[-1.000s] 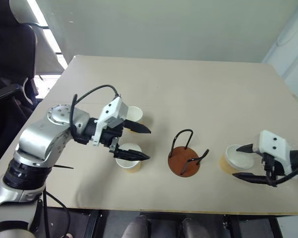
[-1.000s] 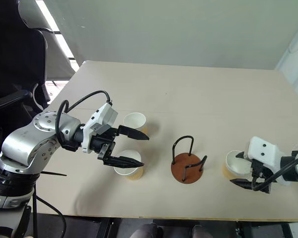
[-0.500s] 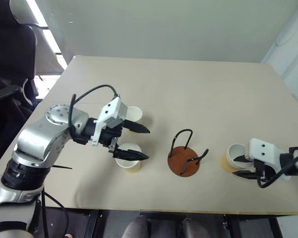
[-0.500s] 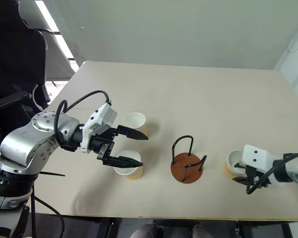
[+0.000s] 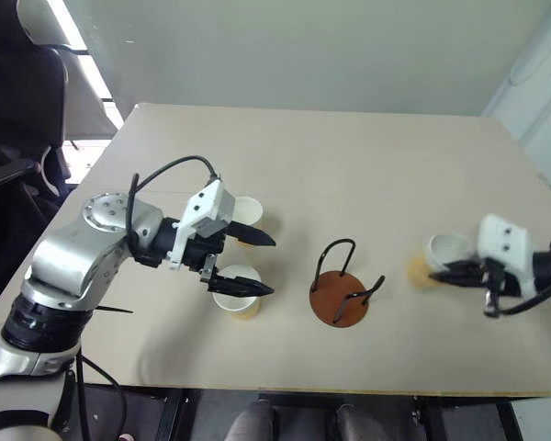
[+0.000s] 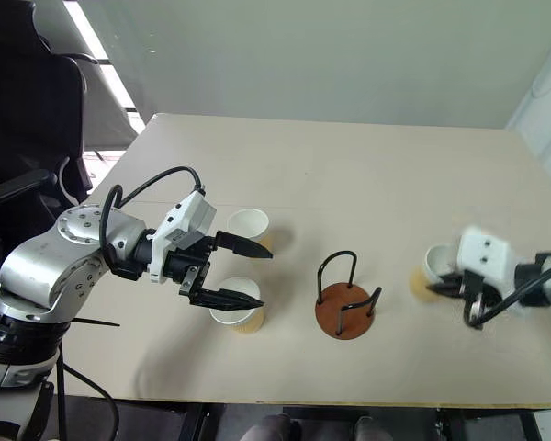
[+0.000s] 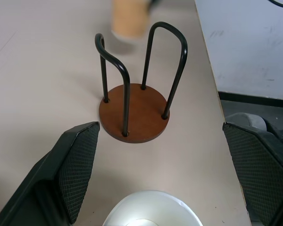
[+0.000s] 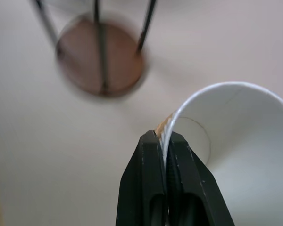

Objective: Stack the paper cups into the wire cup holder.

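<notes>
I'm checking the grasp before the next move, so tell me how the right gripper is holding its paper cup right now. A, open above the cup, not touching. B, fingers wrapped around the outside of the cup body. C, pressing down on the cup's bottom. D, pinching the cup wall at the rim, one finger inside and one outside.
D: in the right wrist view the right gripper is shut on the rim of the paper cup, one finger inside, one outside.

Jaws pinch the paper cup (image 8: 236, 141) rim near the wire cup holder (image 8: 100, 56).

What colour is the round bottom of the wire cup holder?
Reddish-brown, like wood. The wire cup holder shows it best in the left wrist view.
</notes>
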You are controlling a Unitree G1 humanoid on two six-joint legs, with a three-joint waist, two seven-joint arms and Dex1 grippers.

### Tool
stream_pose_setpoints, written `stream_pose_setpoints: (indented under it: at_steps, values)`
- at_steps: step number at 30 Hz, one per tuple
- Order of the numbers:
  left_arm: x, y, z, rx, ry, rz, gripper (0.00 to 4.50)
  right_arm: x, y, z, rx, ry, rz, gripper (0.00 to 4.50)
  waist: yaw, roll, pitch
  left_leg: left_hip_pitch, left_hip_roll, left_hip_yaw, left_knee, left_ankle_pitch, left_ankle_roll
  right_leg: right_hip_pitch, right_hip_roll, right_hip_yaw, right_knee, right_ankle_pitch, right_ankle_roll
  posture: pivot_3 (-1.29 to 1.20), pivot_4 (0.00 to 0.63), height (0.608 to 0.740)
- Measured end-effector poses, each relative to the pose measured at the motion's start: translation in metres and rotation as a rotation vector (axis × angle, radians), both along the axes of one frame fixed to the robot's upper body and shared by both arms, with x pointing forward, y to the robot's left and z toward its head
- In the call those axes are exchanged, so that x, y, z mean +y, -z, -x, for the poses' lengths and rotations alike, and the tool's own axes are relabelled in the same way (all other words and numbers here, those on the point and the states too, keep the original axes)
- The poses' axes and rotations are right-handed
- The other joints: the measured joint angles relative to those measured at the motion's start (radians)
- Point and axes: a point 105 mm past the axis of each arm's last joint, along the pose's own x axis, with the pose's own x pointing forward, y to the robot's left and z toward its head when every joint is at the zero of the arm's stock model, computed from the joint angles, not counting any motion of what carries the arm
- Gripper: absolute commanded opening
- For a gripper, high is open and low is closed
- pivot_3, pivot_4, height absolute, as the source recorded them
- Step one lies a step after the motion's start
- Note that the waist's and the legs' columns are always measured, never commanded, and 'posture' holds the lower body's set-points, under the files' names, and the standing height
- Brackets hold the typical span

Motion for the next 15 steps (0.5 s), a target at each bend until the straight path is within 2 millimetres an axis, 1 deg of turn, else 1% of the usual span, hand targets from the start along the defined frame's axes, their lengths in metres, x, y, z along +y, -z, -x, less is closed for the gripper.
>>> stream_pose_setpoints:
  at_steps: [2,4,5,7,10,15]
  values:
    - [0.000,0.000,0.000,0.001,0.000,-0.001,4.50,0.009,-0.021,0.002,-0.054,-0.036,-0.004,0.04,0.000,0.000,0.000,0.000,0.000,0.000,0.000,0.000,0.000,0.000,0.000,0.000,0.000,0.000,0.000,0.00,0.150,0.740]
    - [0.001,0.000,-0.002,0.005,-0.004,-0.002,4.50,0.021,-0.036,0.006,-0.086,-0.084,-0.022,0.04,0.000,0.000,0.000,-0.001,0.000,0.000,0.000,0.000,0.000,-0.001,0.000,0.000,0.000,0.000,0.000,0.00,0.150,0.740]
    - [0.000,0.001,-0.003,0.006,-0.002,-0.005,4.50,0.028,-0.044,0.010,-0.107,-0.117,-0.025,0.04,0.000,0.000,0.000,-0.001,0.000,0.000,0.000,0.000,0.000,-0.001,0.000,0.001,0.000,0.000,0.000,0.00,0.150,0.740]
    - [-0.001,0.000,-0.002,0.008,0.009,-0.010,4.50,0.041,-0.052,0.017,-0.125,-0.172,-0.013,0.04,0.000,0.000,0.000,-0.001,0.000,0.000,0.000,0.000,0.000,-0.001,0.000,0.001,0.000,0.000,0.001,0.00,0.150,0.740]
    - [-0.002,-0.001,-0.005,0.008,0.014,-0.007,4.50,0.056,-0.051,0.025,-0.111,-0.247,0.006,0.04,0.000,0.000,0.000,-0.001,0.000,0.000,0.000,0.000,0.000,-0.001,0.000,0.001,-0.001,0.000,0.001,0.00,0.150,0.740]
    - [-0.005,-0.001,-0.006,0.010,0.029,-0.005,4.50,0.072,-0.033,0.034,-0.040,-0.340,0.044,0.04,0.000,0.000,0.000,-0.001,0.000,0.000,0.000,0.000,0.000,-0.001,0.000,0.001,-0.001,-0.001,0.001,0.00,0.150,0.740]
